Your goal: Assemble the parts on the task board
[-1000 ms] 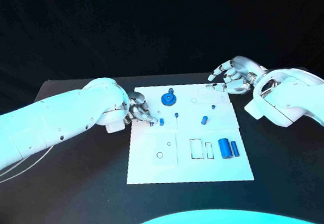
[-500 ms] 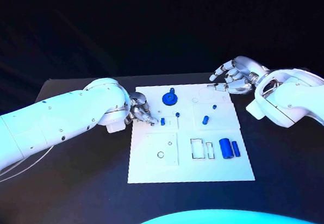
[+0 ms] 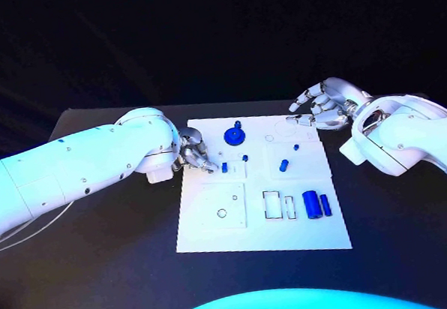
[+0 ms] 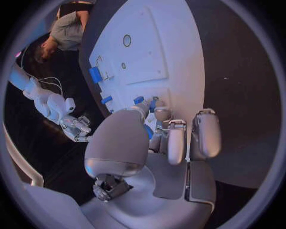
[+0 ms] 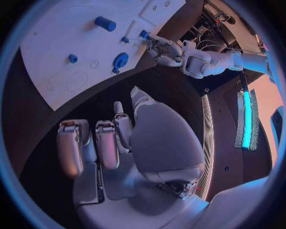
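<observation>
The white task board (image 3: 216, 231) lies mid-table. My left hand (image 3: 194, 156) sits at its far left edge, and in the left wrist view my left hand (image 4: 161, 138) pinches a small blue peg (image 4: 147, 130) between thumb and fingers, just over the board (image 4: 173, 62). A round blue knob (image 3: 232, 134) stands at the far edge, and small blue pieces (image 3: 283, 165) lie mid-board. Two blue cylinders (image 3: 317, 204) lie near the right edge. My right hand (image 3: 321, 107) hovers off the far right corner, fingers apart and holding nothing; in the right wrist view my right hand (image 5: 119, 138) hangs beside the board (image 5: 54, 33).
The board carries rectangular slots (image 3: 278, 204) and a small ring hole (image 3: 222, 213) on its near half. Black table (image 3: 106, 273) surrounds it, with free room on the near left and near right.
</observation>
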